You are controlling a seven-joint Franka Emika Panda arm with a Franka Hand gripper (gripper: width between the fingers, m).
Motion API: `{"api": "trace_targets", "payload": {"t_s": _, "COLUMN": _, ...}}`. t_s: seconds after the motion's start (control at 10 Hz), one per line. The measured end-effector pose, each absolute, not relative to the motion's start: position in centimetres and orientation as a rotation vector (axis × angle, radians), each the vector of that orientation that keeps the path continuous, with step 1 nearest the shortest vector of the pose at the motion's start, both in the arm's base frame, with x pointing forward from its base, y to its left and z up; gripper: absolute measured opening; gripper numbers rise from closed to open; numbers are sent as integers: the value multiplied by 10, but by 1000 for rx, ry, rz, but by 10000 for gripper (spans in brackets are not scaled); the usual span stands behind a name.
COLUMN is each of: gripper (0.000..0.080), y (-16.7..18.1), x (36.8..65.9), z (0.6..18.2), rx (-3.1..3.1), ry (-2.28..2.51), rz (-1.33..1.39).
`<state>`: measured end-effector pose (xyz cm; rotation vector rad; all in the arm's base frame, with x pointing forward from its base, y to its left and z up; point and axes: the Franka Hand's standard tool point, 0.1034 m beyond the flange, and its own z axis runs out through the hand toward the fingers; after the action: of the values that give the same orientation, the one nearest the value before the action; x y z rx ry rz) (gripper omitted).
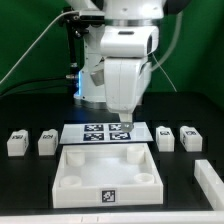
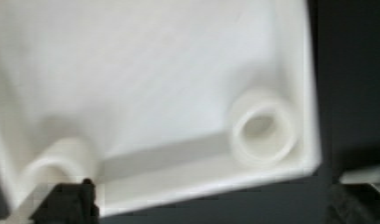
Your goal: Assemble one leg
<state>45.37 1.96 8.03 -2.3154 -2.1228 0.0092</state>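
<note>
Poised with the gripper (image 1: 121,113) low over the white top (image 1: 70,168). Fingers spread: in the wrist view, only dark fingertips (image 2: 66,198) near a corner socket (image 2: 263,130), nothing seen held. Nearest leg (image 1: 165,137) at about 2 o'clock from the gripper, well apart, long axis seemingly along 12–6. Probably calls for a sideways reach first.

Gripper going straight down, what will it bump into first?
Probably the white square top, near one round corner socket: it fills the wrist view ahead of the gripper. How far off is unclear.
</note>
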Motion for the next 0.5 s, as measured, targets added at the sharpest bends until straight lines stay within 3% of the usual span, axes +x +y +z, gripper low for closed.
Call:
{"api": "trace_targets", "payload": {"t_s": 0.2, "gripper": 650, "y": 4, "x": 438, "z": 63, "rx": -2181, "ry": -2268, "rz": -21}}
{"api": "trace_targets", "payload": {"t_s": 0.5, "gripper": 650, "y": -6, "x": 440, "z": 39, "rx": -2200, "ry": -2205, "rz": 5}}
